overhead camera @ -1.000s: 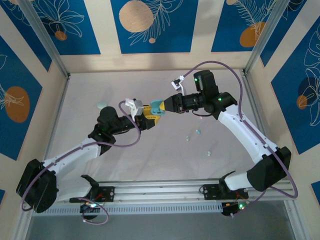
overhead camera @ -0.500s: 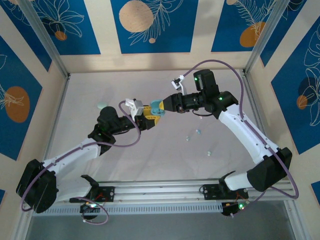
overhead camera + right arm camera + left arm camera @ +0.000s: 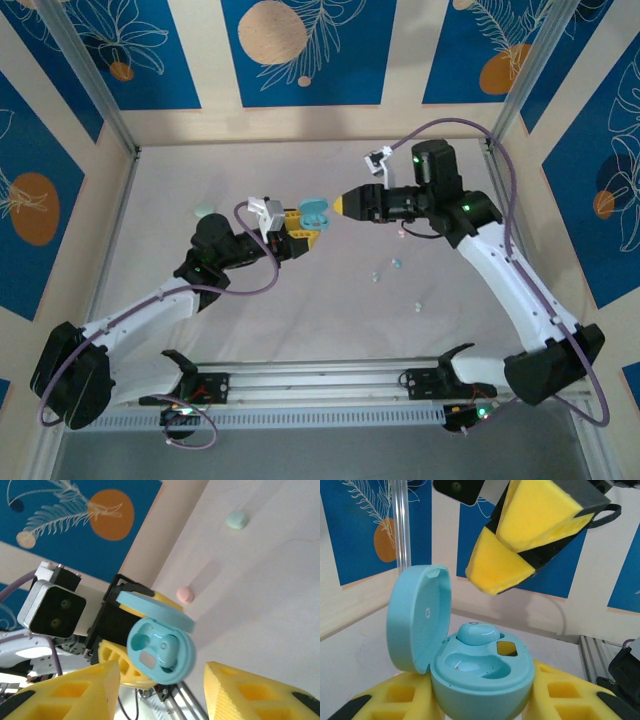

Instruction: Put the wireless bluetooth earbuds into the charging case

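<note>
Fingers of the left gripper (image 3: 300, 232) are clamping the pale blue charging case (image 3: 312, 212). Those of the right gripper (image 3: 343, 205) are standing parted and holding nothing.

Nearest the arm bases, right of centre, loose earbuds (image 3: 396, 264) are lying on the bench (image 3: 330, 330), well apart from the charging case.

At mid-bench the left gripper is holding the charging case clear of the surface. In the left wrist view it is sitting upright, with its lid (image 3: 417, 617) hinged open to the left. One pale blue seated earbud (image 3: 476, 632) is resting in the far socket, and the near socket (image 3: 475, 666) is showing empty.

Just beyond and above, the right gripper's yellow fingers (image 3: 490, 565) are hovering near the charging case without touching it.

Farther left, a mint oval case (image 3: 204, 211) is lying on the bench. A small pink piece (image 3: 185, 594) is lying between it and the held case.
</note>
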